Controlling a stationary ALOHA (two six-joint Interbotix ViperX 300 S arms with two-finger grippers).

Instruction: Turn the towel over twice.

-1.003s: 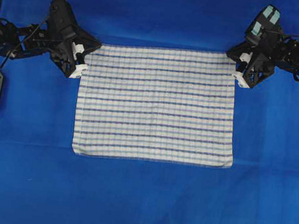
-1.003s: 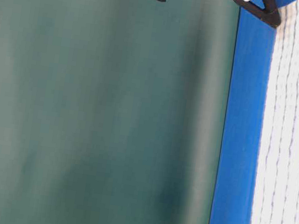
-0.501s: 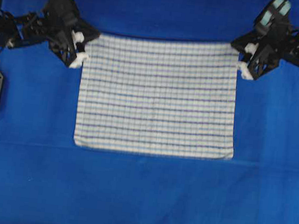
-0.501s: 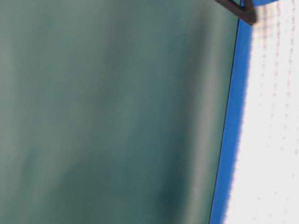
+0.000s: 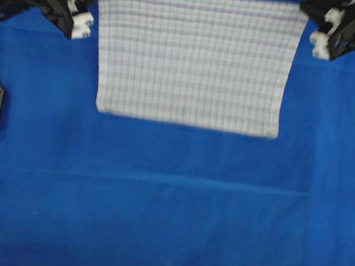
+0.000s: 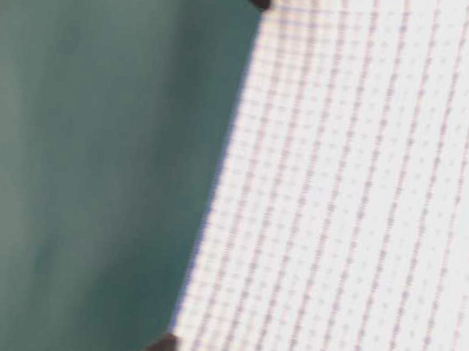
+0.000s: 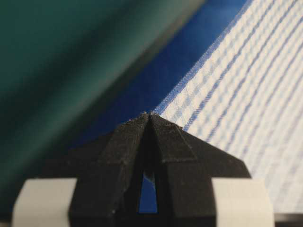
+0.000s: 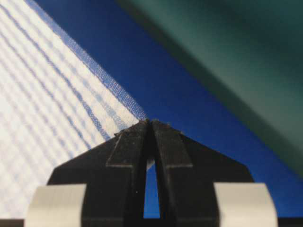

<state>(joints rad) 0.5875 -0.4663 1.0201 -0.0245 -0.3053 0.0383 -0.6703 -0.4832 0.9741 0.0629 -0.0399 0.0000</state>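
The worktop (image 5: 168,221) is covered by a plain, smooth blue cloth and fills most of the overhead view. The towel (image 5: 195,58) is a rectangular white woven cloth with thin blue lines that form a check. It occupies the upper middle of the overhead frame, its top edge close to the border, and its image is blurred. In the table-level view the towel (image 6: 362,202) is raised off the worktop and stretched. The left gripper (image 5: 81,18), black with white parts, is at the upper left, at the towel's top left corner. In the left wrist view its black wedge-shaped fingers (image 7: 128,151) are pressed together on that corner. The right gripper (image 5: 319,41), at the upper right, pinches the other top corner in the same way; both arms are cut off by the frame.
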